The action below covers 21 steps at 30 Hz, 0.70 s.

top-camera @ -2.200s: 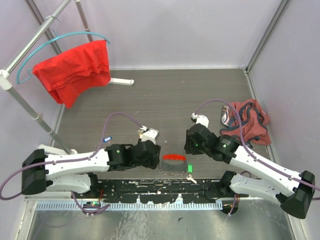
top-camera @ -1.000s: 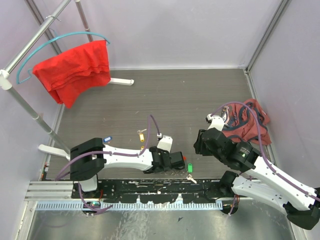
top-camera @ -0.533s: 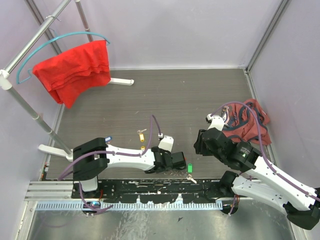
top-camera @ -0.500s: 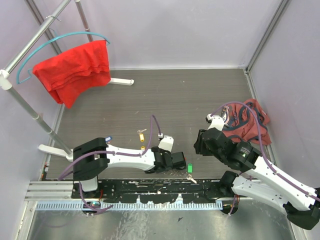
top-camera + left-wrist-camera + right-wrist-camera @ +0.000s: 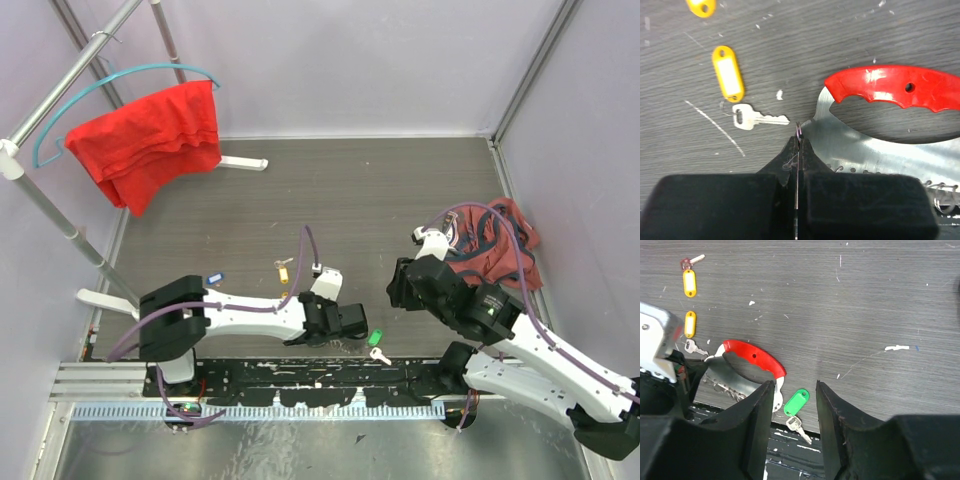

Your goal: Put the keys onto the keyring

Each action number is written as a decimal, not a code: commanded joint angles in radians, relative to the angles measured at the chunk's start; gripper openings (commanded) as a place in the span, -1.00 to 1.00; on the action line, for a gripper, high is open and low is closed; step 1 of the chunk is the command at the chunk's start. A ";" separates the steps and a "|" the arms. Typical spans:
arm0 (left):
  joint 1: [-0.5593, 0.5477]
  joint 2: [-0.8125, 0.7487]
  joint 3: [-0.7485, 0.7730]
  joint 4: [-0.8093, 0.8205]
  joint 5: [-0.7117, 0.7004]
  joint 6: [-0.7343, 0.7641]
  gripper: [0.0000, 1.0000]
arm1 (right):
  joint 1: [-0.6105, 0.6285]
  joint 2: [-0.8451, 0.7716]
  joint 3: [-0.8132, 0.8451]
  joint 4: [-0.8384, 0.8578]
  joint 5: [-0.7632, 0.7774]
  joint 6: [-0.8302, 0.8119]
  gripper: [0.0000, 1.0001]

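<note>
Pressing its fingers fully together, the left pincer (image 5: pixel 798 142) meets the corner of the keyring's flat metal plate; whether it nips the plate I cannot tell. That keyring lies flat by the counter's (image 5: pixel 380 190) near edge, with a yellow-tagged key (image 5: pixel 728 73) and a green-tagged key (image 5: pixel 796 402) just beside it. The right pincer (image 5: pixel 794 386) hangs half open, empty.

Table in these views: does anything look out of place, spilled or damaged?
Nothing spilled or broken. The table is scuffed with white flecks, a crumpled garment lies heaped at its right edge, and the green-tagged key sits right at the near edge by the keyring.
</note>
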 commanded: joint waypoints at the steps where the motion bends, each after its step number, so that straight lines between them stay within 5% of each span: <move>1: -0.001 -0.125 0.037 -0.049 -0.135 0.055 -1.00 | 0.003 -0.051 0.043 0.083 0.012 -0.042 -0.08; 7: 0.030 -0.354 -0.082 0.203 -0.110 0.234 -1.00 | 0.004 -0.137 0.037 0.155 0.024 -0.079 0.01; 13: 0.102 -0.617 -0.242 0.523 0.102 0.475 -1.00 | 0.004 -0.240 0.030 0.263 -0.004 -0.167 0.14; 21: 0.113 -0.774 -0.193 0.598 0.313 0.778 -1.00 | 0.003 -0.344 0.003 0.476 -0.062 -0.356 0.15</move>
